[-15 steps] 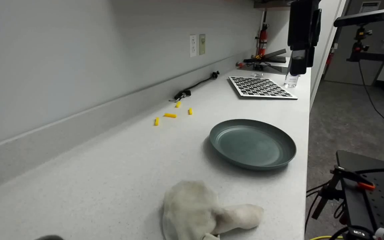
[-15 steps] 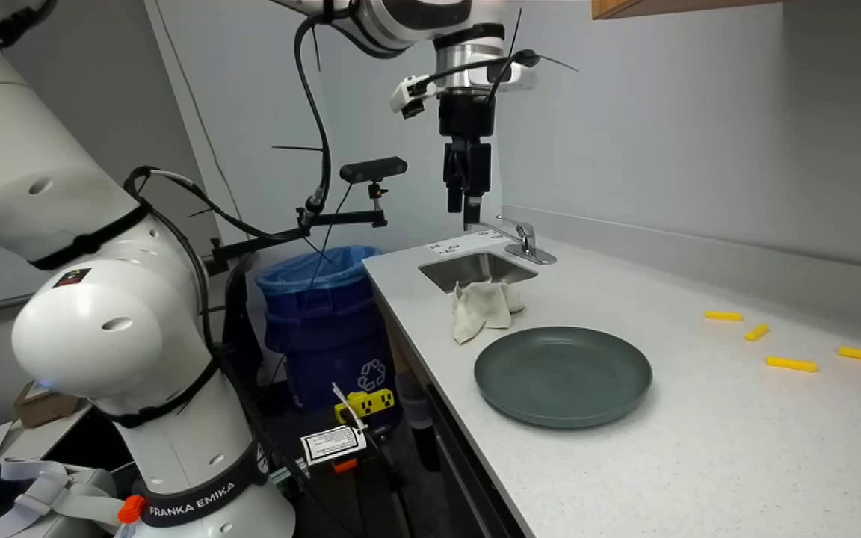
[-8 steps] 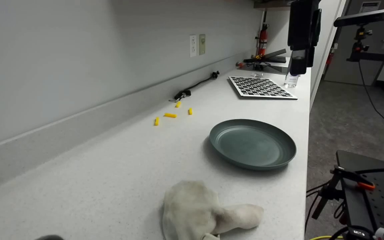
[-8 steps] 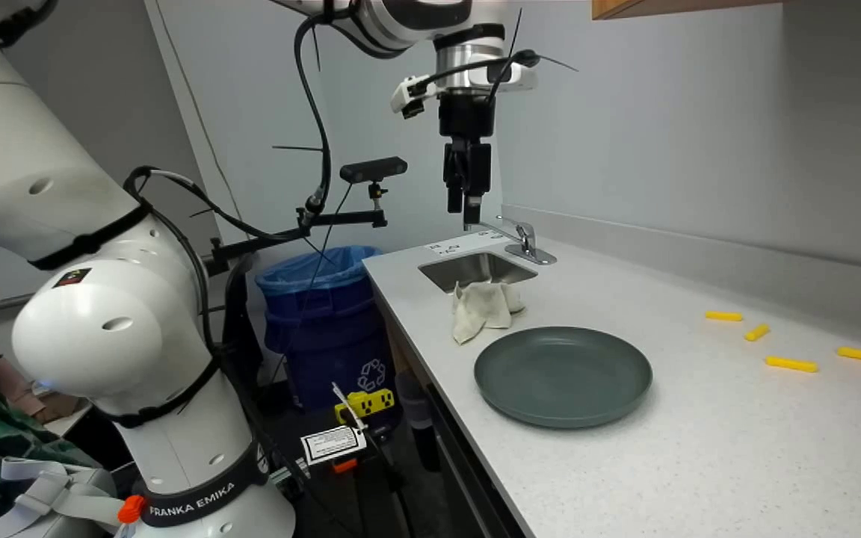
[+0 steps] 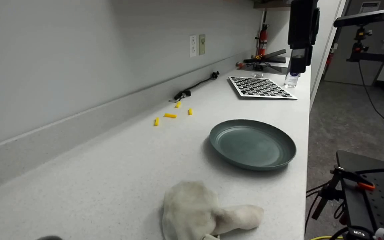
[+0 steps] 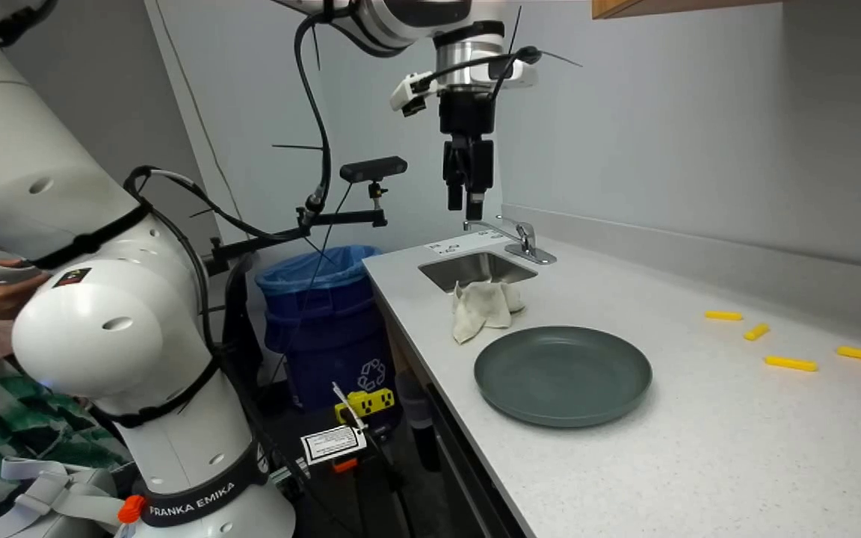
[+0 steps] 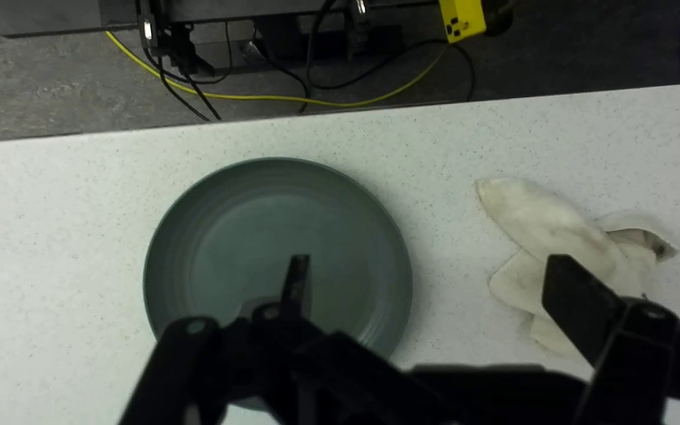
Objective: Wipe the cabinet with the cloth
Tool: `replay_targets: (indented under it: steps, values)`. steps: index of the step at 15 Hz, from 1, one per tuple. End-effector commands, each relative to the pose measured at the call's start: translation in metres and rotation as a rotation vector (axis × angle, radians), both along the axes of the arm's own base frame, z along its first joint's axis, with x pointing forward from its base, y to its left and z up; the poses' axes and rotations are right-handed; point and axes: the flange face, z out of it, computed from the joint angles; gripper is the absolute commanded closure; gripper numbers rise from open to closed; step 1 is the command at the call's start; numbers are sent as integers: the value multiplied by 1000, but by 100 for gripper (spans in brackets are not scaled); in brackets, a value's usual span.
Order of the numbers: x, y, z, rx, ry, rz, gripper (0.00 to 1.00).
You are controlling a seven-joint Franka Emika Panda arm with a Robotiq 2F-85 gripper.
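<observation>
exterior view shows cloth (image 6: 481,308), arm (image 6: 102,332) lettered "franka emika".

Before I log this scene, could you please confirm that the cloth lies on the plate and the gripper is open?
Not quite: the wrist view shows the cloth on the counter beside the plate; the gripper is indeed open.

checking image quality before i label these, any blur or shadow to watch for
In the wrist view, the gripper is dark and blurred, the plate and cloth sharper; in an exterior view, a soft shadow edges the plate on the counter; in both exterior views, part of the wall is in shade.
</observation>
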Motion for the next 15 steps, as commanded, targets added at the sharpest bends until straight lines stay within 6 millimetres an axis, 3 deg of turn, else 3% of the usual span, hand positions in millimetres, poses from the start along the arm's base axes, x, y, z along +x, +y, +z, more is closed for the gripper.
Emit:
replay_targets:
  steps: [1, 6, 7, 9, 15]
  values:
    - [29, 59, 52, 3, -26, 92, 0]
    - [47, 143, 100, 17, -54, 198, 0]
    - [29, 120, 87, 21, -79, 184, 0]
    - [32, 130, 88, 25, -78, 194, 0]
    - [37, 122, 83, 18, -69, 184, 0]
